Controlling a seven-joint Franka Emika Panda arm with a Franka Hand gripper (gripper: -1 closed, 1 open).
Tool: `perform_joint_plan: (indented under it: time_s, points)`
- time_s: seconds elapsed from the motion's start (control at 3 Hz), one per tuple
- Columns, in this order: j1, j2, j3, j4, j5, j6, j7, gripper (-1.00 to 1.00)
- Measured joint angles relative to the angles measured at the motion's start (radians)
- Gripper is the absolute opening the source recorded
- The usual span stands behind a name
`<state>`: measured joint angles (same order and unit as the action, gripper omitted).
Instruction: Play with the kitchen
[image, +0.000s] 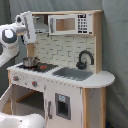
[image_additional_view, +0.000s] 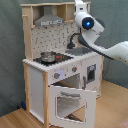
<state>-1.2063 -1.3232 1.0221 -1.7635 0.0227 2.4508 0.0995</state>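
The kitchen is a white and light-wood toy unit. It has a microwave, a black faucet over the sink, and a grey range hood. A small metal pot sits on the stovetop. The oven door hangs open toward the front. My gripper is up at hood height by the kitchen's upper shelf, above the stove side, touching nothing that I can make out.
The white arm reaches in from the second exterior view's right, across the sink side. A rounded white arm part fills the first exterior view's lower left. A grey curtain hangs behind; the floor is wood.
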Motion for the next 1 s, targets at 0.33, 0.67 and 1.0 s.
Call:
perform_joint_plan:
  time_s: [0.33, 0.67, 1.0]
  points:
    - [-0.072, 0.0, 0.01, 0.061, 0.0, -0.013, 0.043, 1.0]
    - [-0.136, -0.001, 0.012, 0.089, 0.0, -0.078, 0.081, 1.0]
    - [-0.141, -0.005, 0.013, -0.001, -0.001, -0.1, 0.086, 1.0]
